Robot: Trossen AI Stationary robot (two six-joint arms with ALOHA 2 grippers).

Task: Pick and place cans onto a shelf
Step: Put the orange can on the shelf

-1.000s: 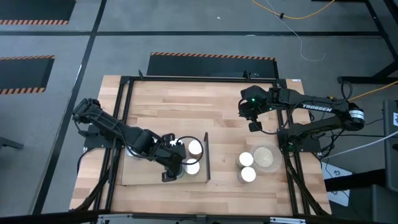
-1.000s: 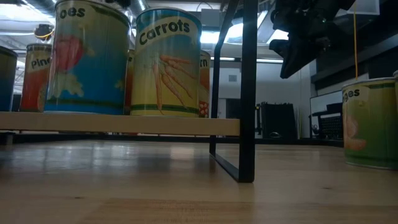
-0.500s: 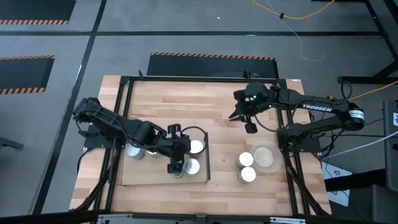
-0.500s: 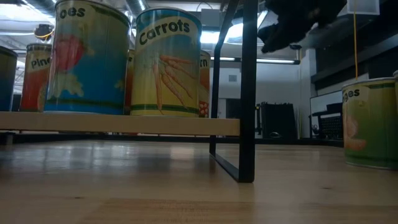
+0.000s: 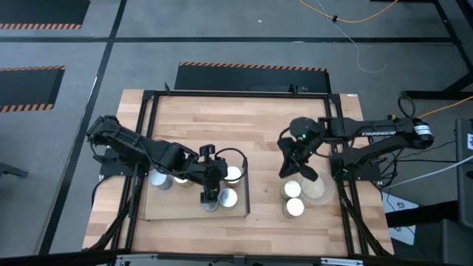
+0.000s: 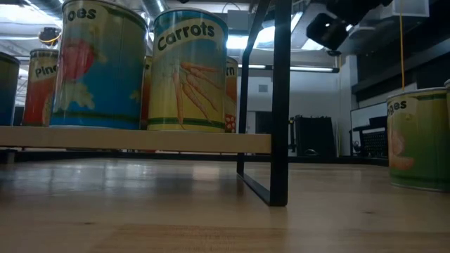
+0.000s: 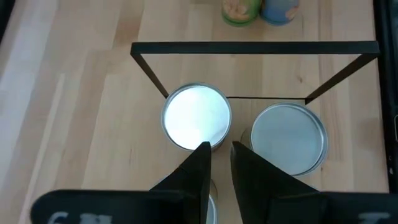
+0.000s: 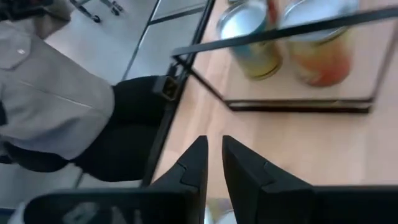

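Right claw (image 5: 290,167) moved beside cans (image 5: 293,199)

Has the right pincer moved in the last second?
Yes. In the high view the right pincer has swung from near the table's far edge toward the near side, close to the beige dish.

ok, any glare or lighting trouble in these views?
Left wrist view: glare blows out the white can top; the silvery top beside it stays readable. High view: the two cans by the dish glare white too. Low view: bright ceiling lights behind the shelf frame; the Carrots can is evenly lit.
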